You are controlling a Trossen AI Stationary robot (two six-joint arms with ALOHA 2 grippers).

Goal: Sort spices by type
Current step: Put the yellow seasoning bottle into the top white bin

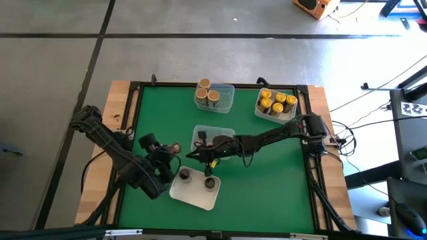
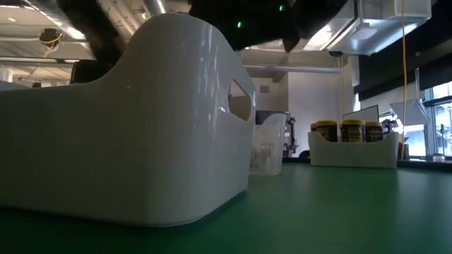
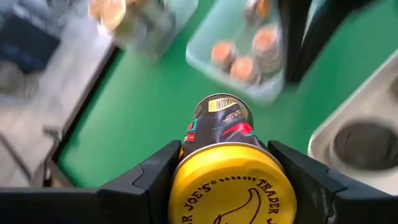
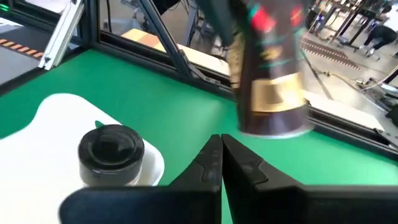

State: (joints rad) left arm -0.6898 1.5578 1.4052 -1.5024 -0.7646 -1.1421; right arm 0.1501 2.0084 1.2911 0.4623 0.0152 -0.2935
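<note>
Left gripper (image 3: 227, 180) clamps a yellow-capped spice jar (image 3: 222, 155) at about 9 o'clock above the green table (image 1: 280, 180).

Right gripper (image 4: 221, 165), fingers together and empty, sits just beside it at table centre, over the near white tray (image 1: 193, 193) holding two dark-capped jars (image 1: 183, 176). Collision between the arms looks the likeliest fault. Farther off, at 12 o'clock, a clear tray (image 1: 225, 97) holds tan-topped jars; at 1 o'clock a white tray (image 1: 260, 110) holds yellow-topped jars, the probable destination.
</note>
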